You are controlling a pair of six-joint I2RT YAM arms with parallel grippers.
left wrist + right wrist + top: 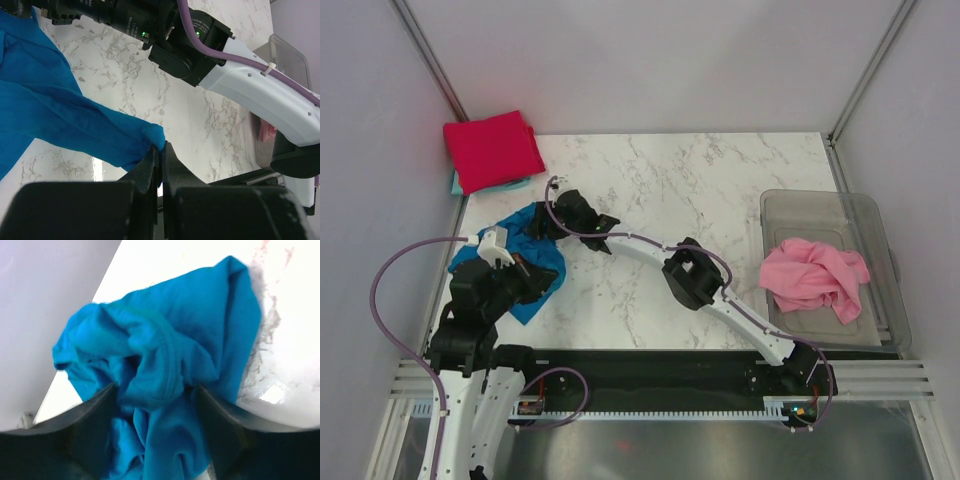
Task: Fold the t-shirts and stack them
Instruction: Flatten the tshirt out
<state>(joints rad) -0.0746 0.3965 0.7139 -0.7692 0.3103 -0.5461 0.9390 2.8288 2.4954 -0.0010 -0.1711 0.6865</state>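
We start with the marble table (670,180). A clear tub (865,215) stands at its right edge, and a pink t-shirt (815,272) lies crumpled inside it. In the upper left corner of the top view, a red t-shirt (492,150) sits folded on a pale teal one (458,186), of which only an edge shows.

The piece we are working on is the blue t-shirt (542,280), bunched at the left of the table, well apart from the tub and just below the folded pair. Its long axis runs from the upper middle of that patch down toward the lower left of the frame, and each end is met by one arm.

At the lower end, the left tool (160,146) is clenched on a corner of the blue cloth, which drapes away from it to the upper left of the wrist view. At the upper end, the right tool (156,392) reaches across from the right. Its jaws stand apart astride a raised ridge of the same shirt and are not pinching it.

We judge that the shirt has yet to be spread flat. The right tool should close on that ridge. Then the two tools should draw apart along the shirt's long axis. A grab of several layers at once could keep the bunch from opening.
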